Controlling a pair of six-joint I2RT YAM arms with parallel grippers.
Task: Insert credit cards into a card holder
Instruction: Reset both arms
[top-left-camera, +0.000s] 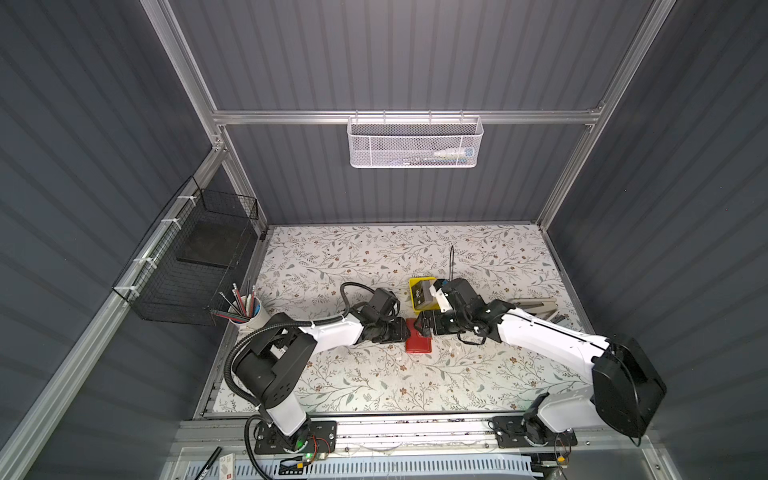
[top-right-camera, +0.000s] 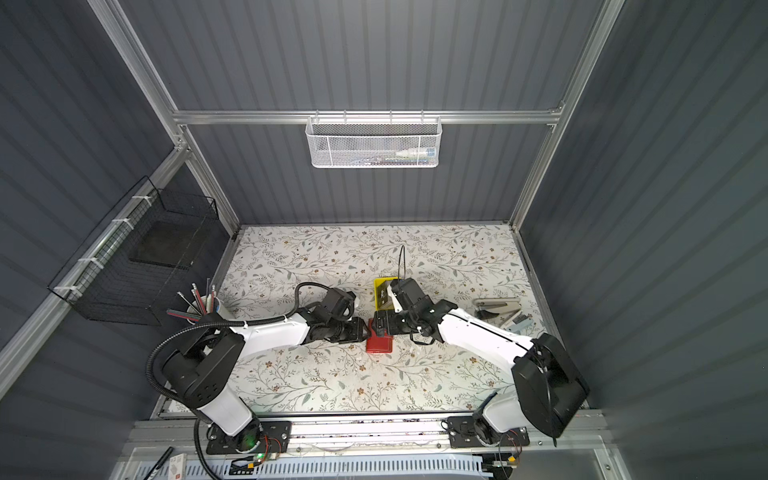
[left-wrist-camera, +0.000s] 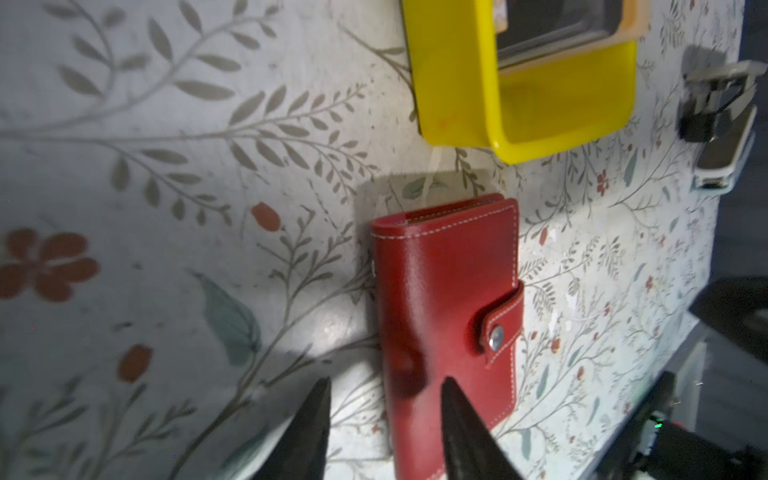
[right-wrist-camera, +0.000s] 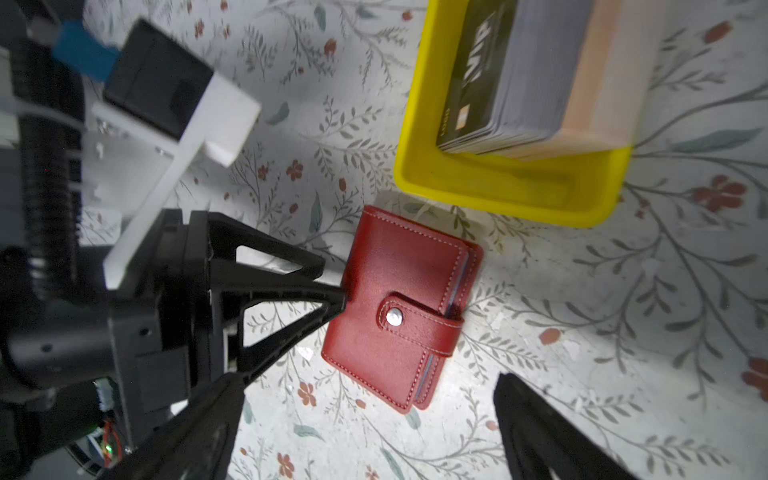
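Note:
The red card holder (right-wrist-camera: 399, 307) lies flat on the floral table, closed with its strap snapped; both top views show it (top-left-camera: 419, 341) between my two arms. The credit cards (right-wrist-camera: 519, 75) form a thick stack in the yellow tray (right-wrist-camera: 498, 195) just behind it, with a dark "VIP" card on top. My left gripper (left-wrist-camera: 385, 384) is open at the holder's spine side. One of its fingertips (right-wrist-camera: 343, 297) is at that edge and grips nothing. My right gripper (right-wrist-camera: 365, 386) stands wide open over the holder's near corner, with nothing held.
A grey stapler-like tool (top-left-camera: 536, 305) lies at the right of the table. A white cup of pens (top-left-camera: 249, 311) stands at the left edge. A black wire basket (top-left-camera: 195, 266) hangs on the left wall and a white mesh basket (top-left-camera: 415, 141) on the back rail.

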